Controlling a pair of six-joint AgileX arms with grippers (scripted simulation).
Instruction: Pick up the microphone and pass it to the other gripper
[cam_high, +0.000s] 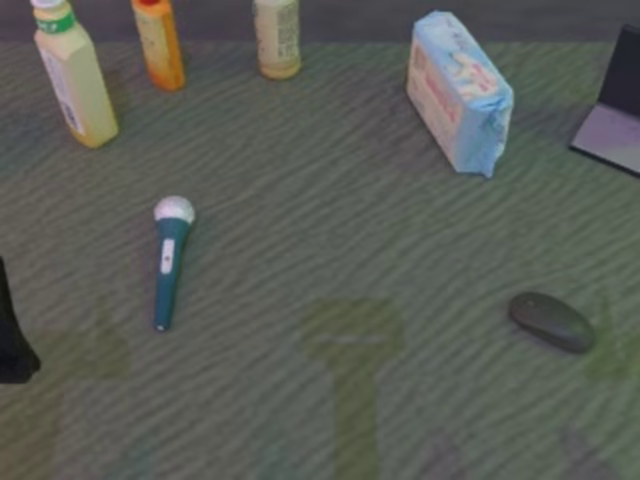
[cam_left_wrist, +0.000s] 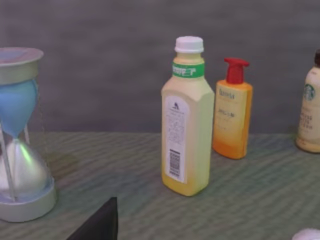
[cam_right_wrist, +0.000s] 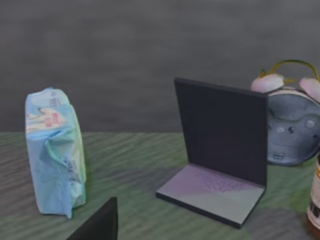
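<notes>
The microphone (cam_high: 170, 265) lies flat on the green cloth left of centre, its white-silver head toward the far side and its dark-teal handle toward the near side. A sliver of its white head (cam_left_wrist: 307, 235) also shows in the left wrist view. My left gripper (cam_high: 14, 345) is a dark form at the table's left edge, apart from the microphone and nearer the front. One black pointed finger (cam_left_wrist: 102, 225) shows, with nothing held. The other gripper, my right one, is out of the top view; its wrist view shows one black finger (cam_right_wrist: 102, 225), with nothing held.
A yellow bottle (cam_high: 72, 75), an orange bottle (cam_high: 160, 42) and a cream bottle (cam_high: 277, 38) stand along the far edge. A blue tissue pack (cam_high: 458, 90), an open laptop (cam_high: 612, 110) and a dark grey mouse (cam_high: 551, 321) are at the right. An hourglass (cam_left_wrist: 22, 135) and an alarm clock (cam_right_wrist: 292, 125) show too.
</notes>
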